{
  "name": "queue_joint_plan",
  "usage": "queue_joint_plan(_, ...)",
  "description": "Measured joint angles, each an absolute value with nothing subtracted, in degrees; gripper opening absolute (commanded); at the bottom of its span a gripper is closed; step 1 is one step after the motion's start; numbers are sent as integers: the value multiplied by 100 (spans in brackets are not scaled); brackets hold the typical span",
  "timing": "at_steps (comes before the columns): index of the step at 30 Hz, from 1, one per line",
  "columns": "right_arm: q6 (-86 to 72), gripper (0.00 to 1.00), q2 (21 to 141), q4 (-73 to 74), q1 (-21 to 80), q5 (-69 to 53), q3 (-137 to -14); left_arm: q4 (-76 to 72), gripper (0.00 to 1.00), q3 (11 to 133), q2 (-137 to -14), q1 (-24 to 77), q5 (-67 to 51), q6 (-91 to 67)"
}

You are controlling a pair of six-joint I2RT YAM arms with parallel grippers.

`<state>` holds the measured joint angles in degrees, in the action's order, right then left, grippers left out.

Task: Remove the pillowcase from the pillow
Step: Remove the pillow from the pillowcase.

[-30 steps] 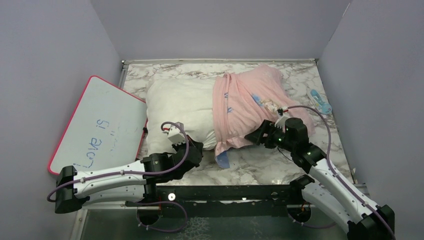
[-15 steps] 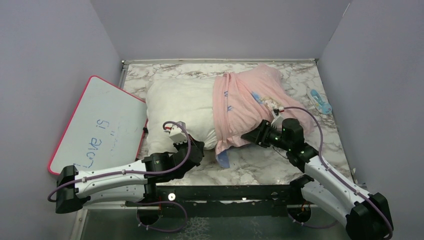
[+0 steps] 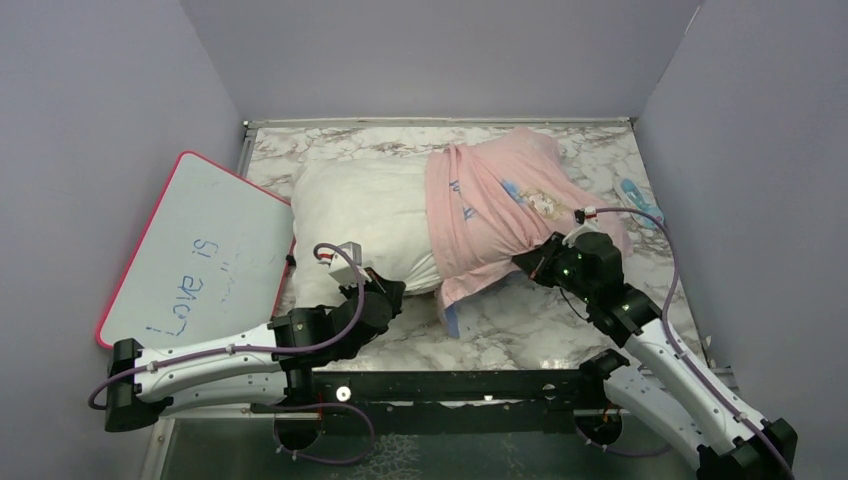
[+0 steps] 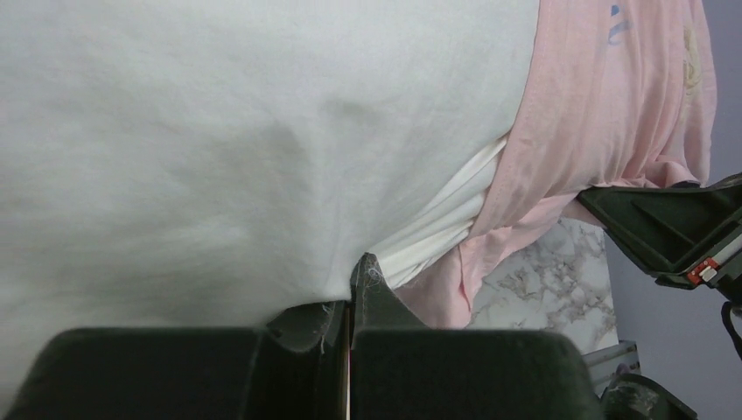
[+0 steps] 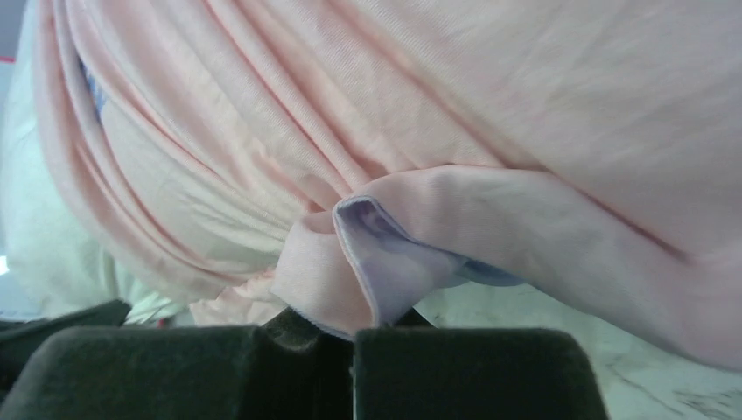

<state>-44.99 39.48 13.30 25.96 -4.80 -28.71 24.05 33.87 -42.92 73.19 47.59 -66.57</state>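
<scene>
The plain white pillow (image 3: 360,212) lies across the marble table, its right half still inside the bunched pale pink pillowcase (image 3: 500,205). My left gripper (image 3: 385,292) is shut on the pillow's near edge; in the left wrist view its tips (image 4: 352,284) pinch white pillow (image 4: 219,131) fabric beside the pink pillowcase (image 4: 595,114). My right gripper (image 3: 537,262) is shut on the pillowcase's near edge. In the right wrist view a pink and lilac fold of the pillowcase (image 5: 367,262) is clamped in the right gripper (image 5: 350,328).
A pink-edged whiteboard (image 3: 195,250) with writing leans at the left, touching the pillow's end. A small blue object (image 3: 638,203) lies at the far right of the table (image 3: 520,325). Grey walls enclose three sides.
My right gripper has shut on the pillowcase's near fold and moved slightly. The left arm shifted slightly, still gripping the pillow.
</scene>
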Motion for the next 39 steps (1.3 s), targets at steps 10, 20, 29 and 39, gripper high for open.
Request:
queue_joint_plan(10,-3999,15,4294,2370,2633,204,-3618,2401,0,3389,-4185,7319,4744,-6726)
queue_joint_plan(20,-4440,85,3758,1535,2541,-1466,-2580,2696,0,3391,-4272,7319,4755,-6696)
queue_joint_plan(29,-4491,83,4506,27,2541,-3098,-2134,2672,0,3395,-4401,7319,4757,-6683)
queue_joint_plan(39,-5109,2,4633,-703,2565,-2399,-1911,2552,0,3406,-4462,7312,4755,-6613)
